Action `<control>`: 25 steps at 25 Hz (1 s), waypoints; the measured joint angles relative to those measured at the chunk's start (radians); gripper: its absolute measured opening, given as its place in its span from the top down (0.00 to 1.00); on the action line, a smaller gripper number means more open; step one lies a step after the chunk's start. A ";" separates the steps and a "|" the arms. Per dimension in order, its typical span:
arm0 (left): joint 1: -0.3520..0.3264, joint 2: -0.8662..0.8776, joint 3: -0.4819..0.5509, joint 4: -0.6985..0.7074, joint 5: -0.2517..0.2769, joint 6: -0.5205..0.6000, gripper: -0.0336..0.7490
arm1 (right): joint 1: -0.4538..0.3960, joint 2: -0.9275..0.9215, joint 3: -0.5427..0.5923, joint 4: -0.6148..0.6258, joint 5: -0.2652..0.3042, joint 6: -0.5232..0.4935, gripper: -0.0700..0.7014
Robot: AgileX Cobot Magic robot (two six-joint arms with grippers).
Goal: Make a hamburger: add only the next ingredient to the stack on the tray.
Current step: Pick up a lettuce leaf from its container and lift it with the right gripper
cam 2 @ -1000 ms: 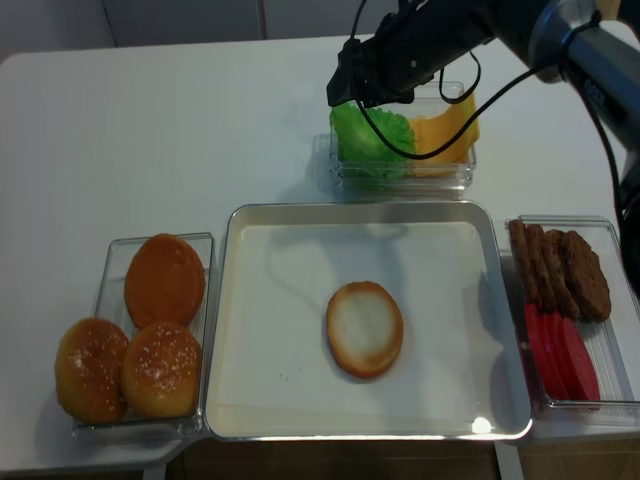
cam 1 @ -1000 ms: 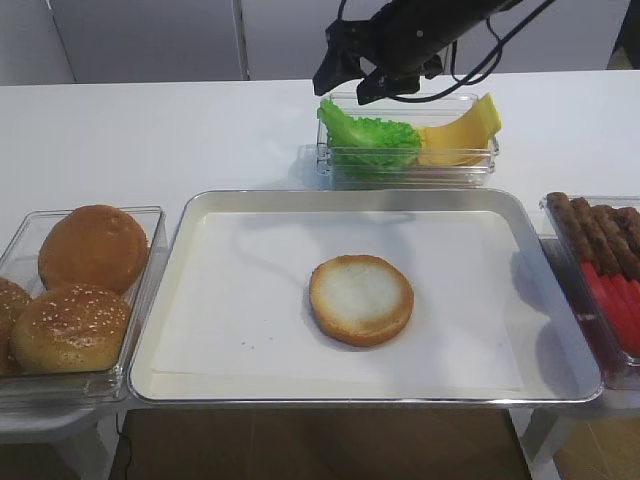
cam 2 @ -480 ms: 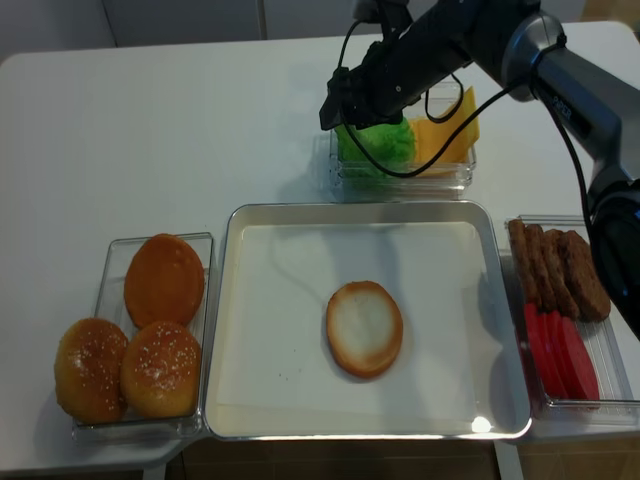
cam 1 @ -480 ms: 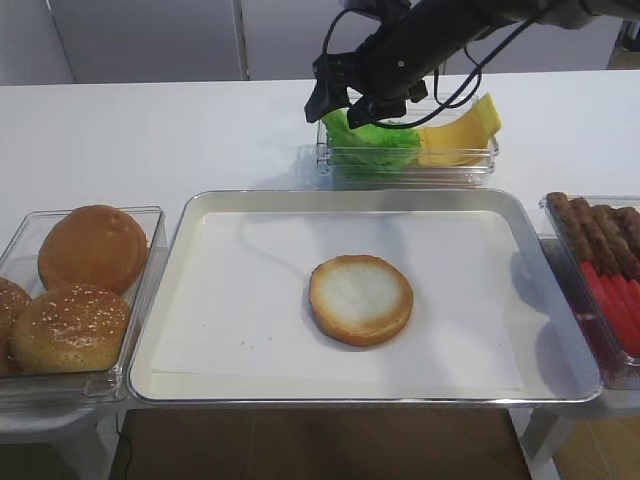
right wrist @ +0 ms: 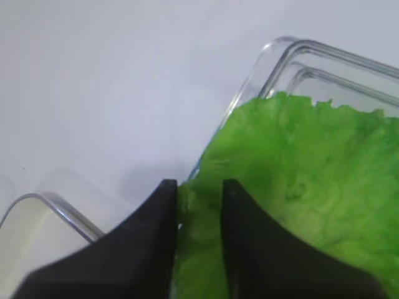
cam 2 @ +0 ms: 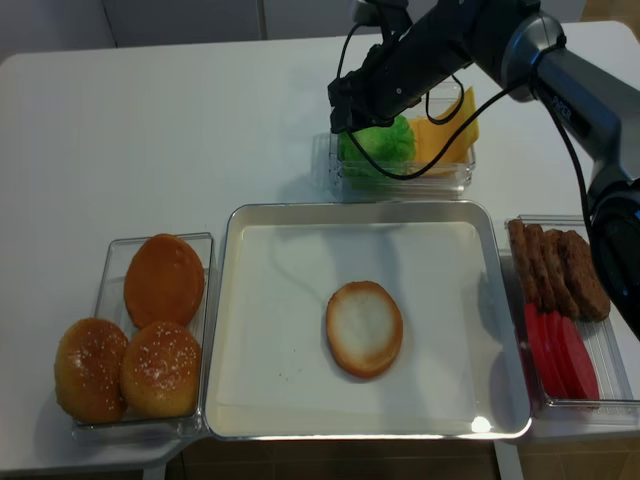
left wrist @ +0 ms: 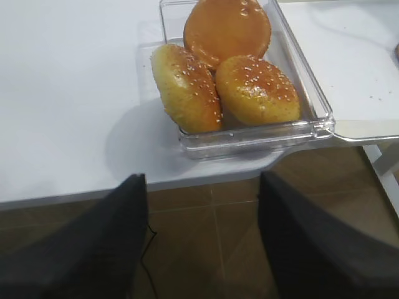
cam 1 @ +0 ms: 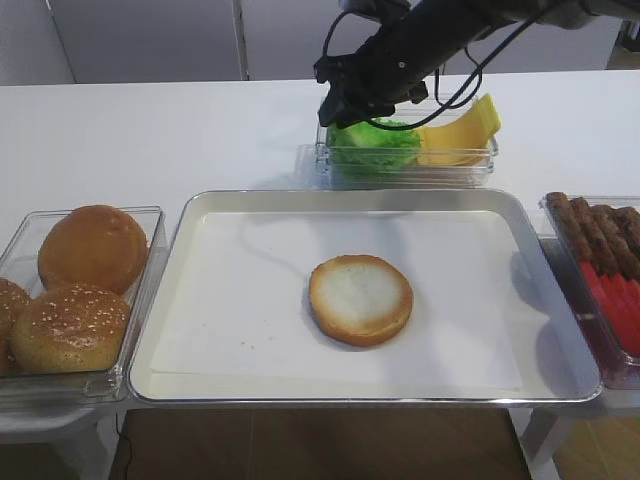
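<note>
The lettuce leaf (cam 1: 378, 141) (cam 2: 380, 142), bright green and frilly, lies in the left half of a clear tub (cam 1: 410, 170) behind the tray. My right gripper (cam 1: 343, 108) (cam 2: 345, 118) reaches down into the tub's left end. In the right wrist view its black fingers (right wrist: 156, 237) stand close together with the leaf's edge (right wrist: 201, 212) pinched between them. The bun bottom (cam 1: 361, 299) (cam 2: 364, 328) lies cut face up in the middle of the silver tray (cam 1: 400, 197). My left gripper (left wrist: 202, 180) hangs open over the floor, off the table's front edge.
A yellow cheese slice (cam 1: 462, 130) leans in the right half of the lettuce tub. Domed sesame buns (cam 1: 70, 325) (left wrist: 255, 87) fill a tub left of the tray. Brown patties (cam 1: 600, 235) and red tomato slices (cam 1: 615, 305) sit in a tub on the right.
My right gripper came down from above the tub onto the lettuce's left edge, and its fingers closed from wide apart to narrow around the leaf.
</note>
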 joint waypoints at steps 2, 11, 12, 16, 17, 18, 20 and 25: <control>0.000 0.000 0.000 0.000 0.000 0.000 0.42 | 0.000 0.000 -0.002 0.000 0.000 0.000 0.76; 0.000 0.000 0.000 0.000 0.000 0.000 0.42 | 0.000 0.000 -0.002 0.002 0.010 0.000 0.89; 0.000 0.000 0.000 0.000 0.000 0.000 0.42 | 0.000 0.000 -0.002 0.002 0.014 0.000 0.89; 0.000 0.000 0.000 0.000 0.000 0.000 0.42 | 0.000 0.000 -0.002 0.002 0.028 0.000 0.89; 0.000 0.000 0.000 0.000 0.000 0.000 0.42 | 0.000 -0.002 -0.002 0.002 0.032 0.000 0.89; 0.000 0.000 0.000 0.000 0.000 0.000 0.42 | 0.000 -0.006 -0.002 0.000 0.037 0.000 0.89; 0.000 0.000 0.000 0.000 0.000 0.000 0.42 | 0.000 -0.019 -0.002 -0.007 0.052 0.000 0.89; 0.000 0.000 0.000 0.000 0.000 0.000 0.42 | 0.000 -0.053 -0.002 -0.044 0.071 0.000 0.90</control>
